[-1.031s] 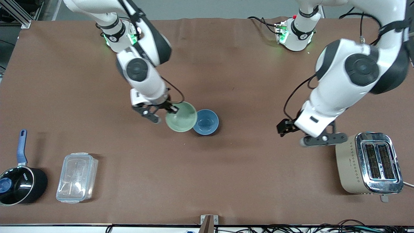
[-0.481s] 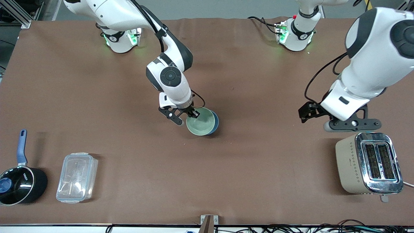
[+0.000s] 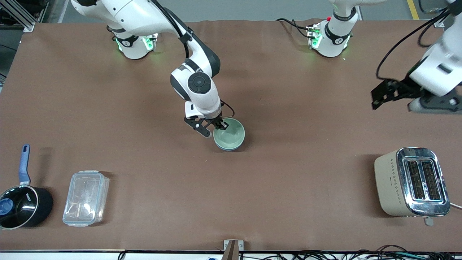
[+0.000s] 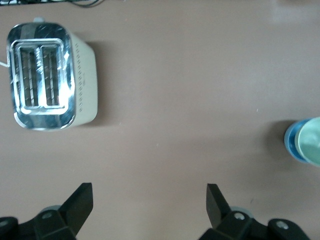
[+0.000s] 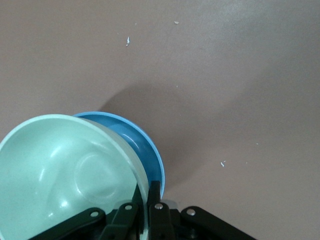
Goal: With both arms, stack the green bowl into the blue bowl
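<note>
A: Right gripper [image 3: 213,127]?
B: Clamped on green bowl [image 3: 229,133] rim; bowl sits tilted inside blue bowl [image 5: 146,150], mid-table.
A: Left gripper [image 4: 150,200]?
B: Fingers spread, holding nothing, raised over bare table near the toaster [image 3: 411,182].

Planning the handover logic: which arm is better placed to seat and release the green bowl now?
Right. The right gripper is shut on the green bowl, which sits tilted in the blue bowl. The left gripper hangs open, high over bare table near the toaster.
</note>
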`<control>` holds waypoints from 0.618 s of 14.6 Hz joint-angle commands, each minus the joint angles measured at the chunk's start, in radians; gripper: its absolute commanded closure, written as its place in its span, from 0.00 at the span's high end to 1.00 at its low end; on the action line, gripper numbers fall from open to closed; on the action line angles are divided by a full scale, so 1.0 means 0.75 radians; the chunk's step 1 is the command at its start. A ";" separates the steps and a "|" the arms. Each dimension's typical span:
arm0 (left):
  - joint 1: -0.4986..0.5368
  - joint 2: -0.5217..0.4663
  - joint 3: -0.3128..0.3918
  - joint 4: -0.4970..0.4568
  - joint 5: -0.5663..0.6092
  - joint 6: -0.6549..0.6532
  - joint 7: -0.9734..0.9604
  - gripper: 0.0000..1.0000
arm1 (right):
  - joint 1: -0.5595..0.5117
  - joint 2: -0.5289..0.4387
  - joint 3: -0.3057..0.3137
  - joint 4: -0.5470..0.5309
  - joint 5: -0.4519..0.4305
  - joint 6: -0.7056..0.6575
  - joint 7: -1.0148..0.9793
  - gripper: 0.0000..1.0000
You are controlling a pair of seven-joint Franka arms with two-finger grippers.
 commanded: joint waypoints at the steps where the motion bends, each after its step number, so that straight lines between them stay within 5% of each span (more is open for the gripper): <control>1: 0.022 -0.032 -0.011 -0.031 -0.027 -0.061 0.048 1.00 | 0.007 0.023 -0.005 0.020 -0.028 0.010 0.035 0.02; 6: -0.025 -0.101 0.083 -0.100 -0.006 -0.086 0.142 1.00 | 0.007 0.049 -0.005 0.018 -0.037 0.036 0.035 0.09; 7: -0.037 -0.124 0.105 -0.122 -0.010 -0.088 0.171 1.00 | 0.007 0.051 -0.005 0.020 -0.037 0.032 0.031 0.22; 9: -0.047 -0.175 0.130 -0.186 -0.010 -0.088 0.185 1.00 | 0.007 0.049 -0.005 0.020 -0.037 0.024 0.029 0.93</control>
